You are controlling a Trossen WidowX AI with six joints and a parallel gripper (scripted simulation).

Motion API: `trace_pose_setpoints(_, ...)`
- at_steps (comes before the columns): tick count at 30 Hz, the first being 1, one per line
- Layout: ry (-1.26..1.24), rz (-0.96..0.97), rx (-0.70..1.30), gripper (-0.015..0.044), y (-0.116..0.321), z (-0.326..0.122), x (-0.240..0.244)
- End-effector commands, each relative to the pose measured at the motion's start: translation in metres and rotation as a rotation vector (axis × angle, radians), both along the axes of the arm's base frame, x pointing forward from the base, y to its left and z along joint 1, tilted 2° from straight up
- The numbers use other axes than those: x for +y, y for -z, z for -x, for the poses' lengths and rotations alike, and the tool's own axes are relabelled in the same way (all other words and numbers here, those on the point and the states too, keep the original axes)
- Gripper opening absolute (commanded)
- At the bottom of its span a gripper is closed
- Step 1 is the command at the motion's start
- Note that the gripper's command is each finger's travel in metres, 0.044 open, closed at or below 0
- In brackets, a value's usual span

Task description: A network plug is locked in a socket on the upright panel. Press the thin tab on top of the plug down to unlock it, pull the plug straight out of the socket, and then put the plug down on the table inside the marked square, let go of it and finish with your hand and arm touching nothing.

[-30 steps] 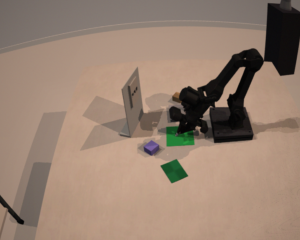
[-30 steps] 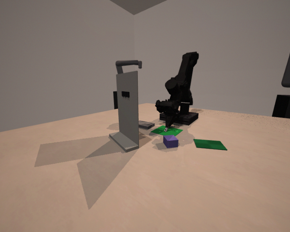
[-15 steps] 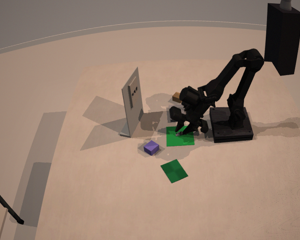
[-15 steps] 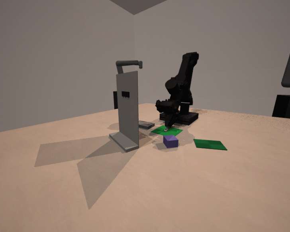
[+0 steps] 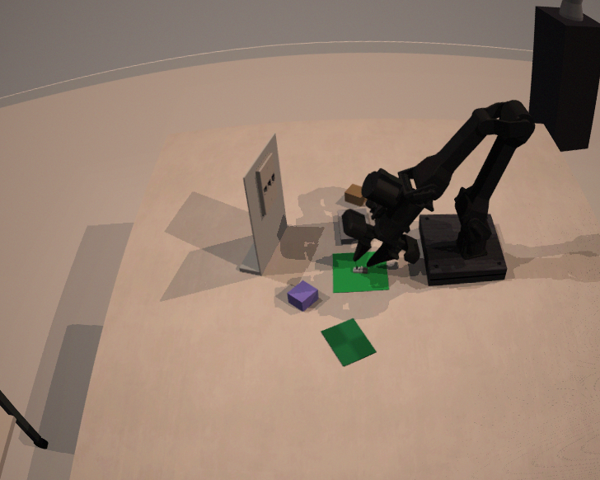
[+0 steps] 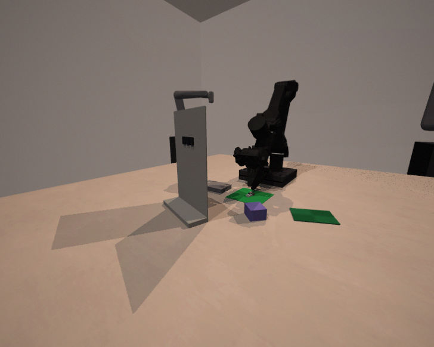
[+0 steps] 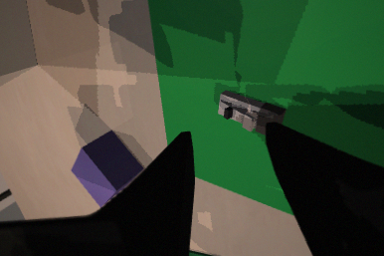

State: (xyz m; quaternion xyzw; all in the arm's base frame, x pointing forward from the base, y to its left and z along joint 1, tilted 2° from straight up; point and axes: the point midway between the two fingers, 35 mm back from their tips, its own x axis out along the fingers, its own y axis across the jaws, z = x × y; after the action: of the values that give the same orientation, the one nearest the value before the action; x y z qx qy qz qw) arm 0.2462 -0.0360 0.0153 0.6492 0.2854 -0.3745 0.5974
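The small grey plug (image 5: pixel 359 270) (image 6: pixel 250 194) (image 7: pixel 249 111) lies on the green marked square (image 5: pixel 344 284) (image 6: pixel 263 195) (image 7: pixel 186 102), inside its edges. My gripper (image 5: pixel 362 263) (image 6: pixel 251 187) (image 7: pixel 228 136) is open low over the square, holding nothing. In the wrist view the plug lies aslant beyond the fingertips, and the right fingertip overlaps its near end. I cannot tell if they touch. The upright panel (image 5: pixel 272 240) (image 6: pixel 192 175) stands apart on the left, with dark socket openings (image 5: pixel 269 182) near its top.
A purple block (image 5: pixel 302 295) (image 6: pixel 255 211) (image 7: pixel 101 173) lies between the panel and the front of the square. A darker green patch (image 5: pixel 348 341) (image 6: pixel 314 216) lies farther forward. A grey flat box (image 5: pixel 348 240) (image 6: pixel 219 186) and an orange-brown block (image 5: pixel 353 195) lie behind the square.
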Motion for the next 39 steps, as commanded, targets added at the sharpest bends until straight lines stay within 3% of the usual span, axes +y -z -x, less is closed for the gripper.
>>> trace_pose_setpoints(1, 0.000, 0.001, -0.007, 0.0156, -0.005, 0.000, 0.000)
trace_pose_setpoints(39, 0.002, 0.002, -0.006, 0.0156, -0.042, 0.005, 0.000)
